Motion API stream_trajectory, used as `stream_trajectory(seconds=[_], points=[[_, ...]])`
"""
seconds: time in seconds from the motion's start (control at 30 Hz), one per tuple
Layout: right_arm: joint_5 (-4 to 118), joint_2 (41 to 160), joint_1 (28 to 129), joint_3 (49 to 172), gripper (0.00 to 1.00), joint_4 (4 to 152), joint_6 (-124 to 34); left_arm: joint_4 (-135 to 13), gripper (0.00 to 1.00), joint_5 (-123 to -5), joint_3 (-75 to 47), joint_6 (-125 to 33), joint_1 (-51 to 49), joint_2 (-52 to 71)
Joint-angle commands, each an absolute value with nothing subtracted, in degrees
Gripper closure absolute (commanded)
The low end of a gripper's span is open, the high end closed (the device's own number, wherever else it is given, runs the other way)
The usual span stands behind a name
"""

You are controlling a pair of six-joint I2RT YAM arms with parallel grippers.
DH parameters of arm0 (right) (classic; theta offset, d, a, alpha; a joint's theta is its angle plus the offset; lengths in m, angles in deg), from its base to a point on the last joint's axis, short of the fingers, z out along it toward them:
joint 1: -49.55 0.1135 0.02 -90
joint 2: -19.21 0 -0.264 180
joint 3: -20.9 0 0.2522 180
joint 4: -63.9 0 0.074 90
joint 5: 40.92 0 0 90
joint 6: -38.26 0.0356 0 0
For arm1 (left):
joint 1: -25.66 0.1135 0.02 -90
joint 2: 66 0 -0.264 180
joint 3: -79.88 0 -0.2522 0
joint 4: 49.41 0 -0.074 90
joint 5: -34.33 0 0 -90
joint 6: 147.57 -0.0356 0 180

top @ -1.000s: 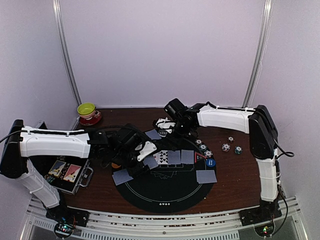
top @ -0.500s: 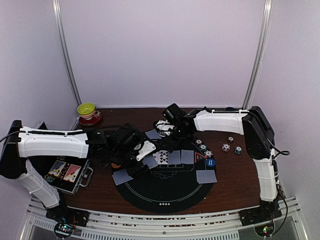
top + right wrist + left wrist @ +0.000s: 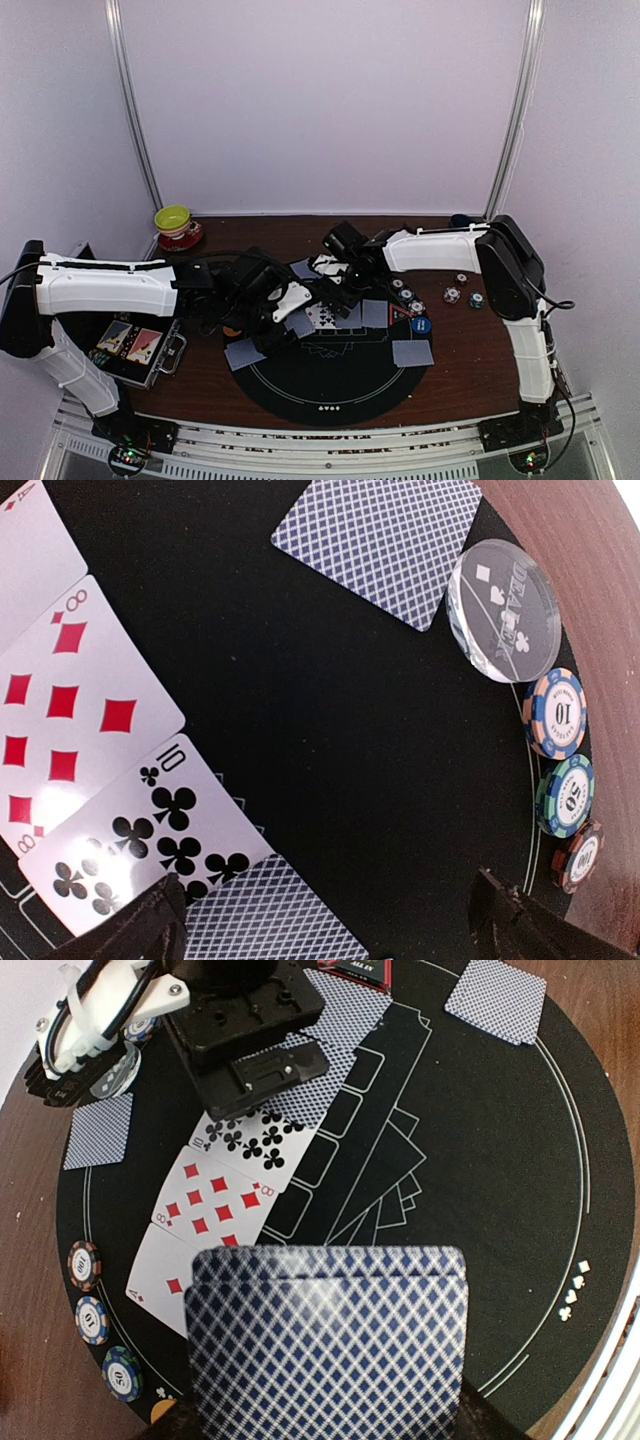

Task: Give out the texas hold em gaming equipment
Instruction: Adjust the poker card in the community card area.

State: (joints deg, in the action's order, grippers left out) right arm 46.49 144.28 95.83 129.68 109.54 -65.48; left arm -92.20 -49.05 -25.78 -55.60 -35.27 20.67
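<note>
Pale lilac walls close in a brown wooden counter (image 3: 470,355), and most of what matters lies on a black round mat (image 3: 330,385) in the middle of it. Both arms reach in over the far half of that mat.

The left end effector (image 3: 325,1412) is clamped on a stack of blue-backed cards (image 3: 325,1345), held flat above the mat. Its wrist camera looks straight across the top card. The right end effector (image 3: 330,920) hovers low over the dealt row with its fingers (image 3: 150,925) spread wide apart.

Three cards lie face up in an overlapping line: the ace of diamonds (image 3: 165,1272), the eight of diamonds (image 3: 215,1200) and the ten of clubs (image 3: 250,1140). Face-down cards carry on from the ten. Single face-down cards (image 3: 412,352) lie apart near the mat's rim.

From the right wrist, a clear dealer button (image 3: 505,610) sits at the rim between one face-down card and a row of three striped chips (image 3: 555,712). Three more chips (image 3: 92,1318) line the rim near the ace.

A blue disc (image 3: 420,325) rests at the mat's right edge, just beside the red triangle marker (image 3: 398,315) — a few loose chips (image 3: 452,295) lie farther right on the bare wood.

Off to the left stand a yellow-green bowl (image 3: 173,216) on a red saucer (image 3: 182,240) at the far corner, and an open case (image 3: 140,345) near the left arm.
</note>
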Motion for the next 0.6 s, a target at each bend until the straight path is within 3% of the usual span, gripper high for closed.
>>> stream_trajectory(seconds=[0.0, 0.57], points=[[44.43, 144.97, 96.22, 128.64, 0.00, 109.75, -65.98, -90.65, 0.34, -48.81, -26.33, -55.78, -35.16, 18.72], [43.46, 142.86, 96.65, 127.62, 0.00, 111.40, -67.08, -90.64, 0.34, -48.81, -26.51, -55.87, -35.16, 18.33]])
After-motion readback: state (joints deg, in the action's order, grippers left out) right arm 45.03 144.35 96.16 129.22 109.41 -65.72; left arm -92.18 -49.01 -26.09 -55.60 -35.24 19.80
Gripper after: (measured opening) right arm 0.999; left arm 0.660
